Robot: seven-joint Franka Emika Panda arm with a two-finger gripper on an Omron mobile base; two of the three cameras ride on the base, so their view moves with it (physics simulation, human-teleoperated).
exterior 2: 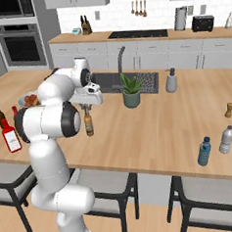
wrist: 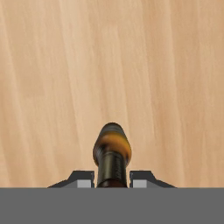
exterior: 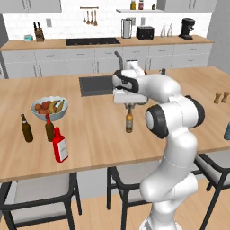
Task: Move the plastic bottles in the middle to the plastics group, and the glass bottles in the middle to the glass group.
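My gripper (exterior: 129,106) is shut on the neck of the slim amber-brown bottle (exterior: 129,121), which hangs upright over the middle of the wooden counter (exterior: 99,134). In the hand view the amber bottle (wrist: 112,151) is seen from above, its neck between the fingertips (wrist: 81,179). The red white-labelled bottle (exterior: 60,144) stands at the left front, close to the plain dark bottle (exterior: 27,128) and the red-topped dark bottle (exterior: 49,128). Far right, a pale translucent water bottle (exterior 2: 226,139) with a white cap stands beside a blue bottle (exterior 2: 204,151).
A fruit bowl (exterior: 49,107) sits behind the dark bottles. The sink (exterior: 95,85) and faucet lie beyond the gripper, with a potted plant (exterior 2: 131,90) and a grey dispenser (exterior 2: 171,80) to the right. Wooden shakers (exterior: 221,97) stand far right. Stools (exterior: 40,191) line the near edge.
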